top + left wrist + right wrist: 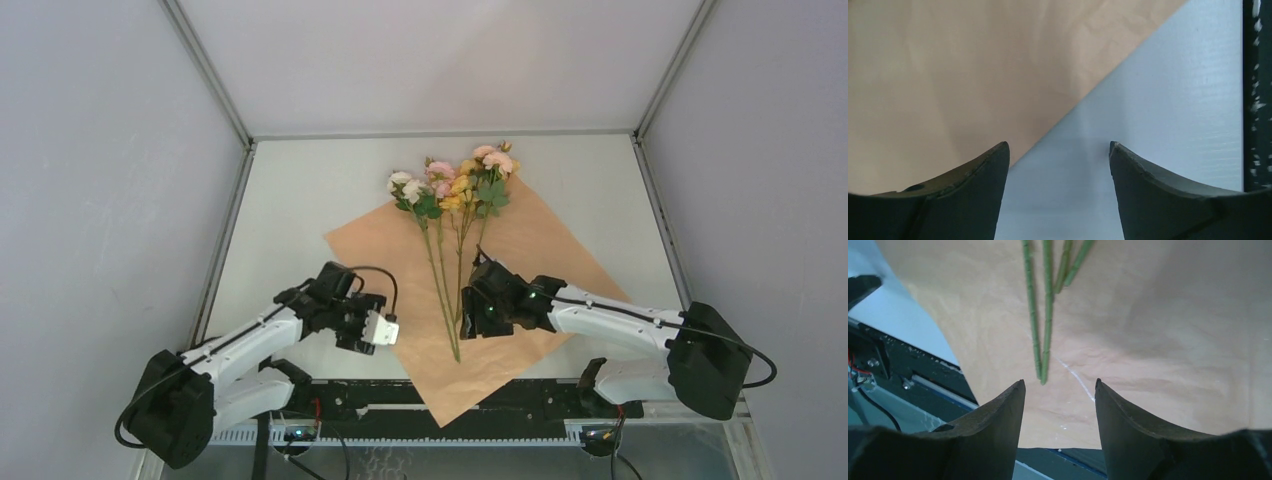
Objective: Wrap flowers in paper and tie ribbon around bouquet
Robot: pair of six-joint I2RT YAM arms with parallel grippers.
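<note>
The flowers [455, 190] lie on the paper [540, 250], blooms at the far end and long green stalks [1040, 315] running toward me. The paper is a flat diamond, tan-orange face up. My right gripper [468, 322] is low over the paper just right of the stalk ends; its jaws [1059, 382] are open with nothing between them, the stalk tips just ahead. My left gripper [378, 332] is open at the paper's left edge [948, 75], over bare table [1148, 100], holding nothing. The ribbon is out of view. No wrapped bouquet shows.
A black rail [520, 400] runs along the table's near edge, and the paper's near corner [445, 405] hangs over it. The rail also shows in the wrist views [1257, 100] [898, 365]. Grey walls enclose the table on three sides.
</note>
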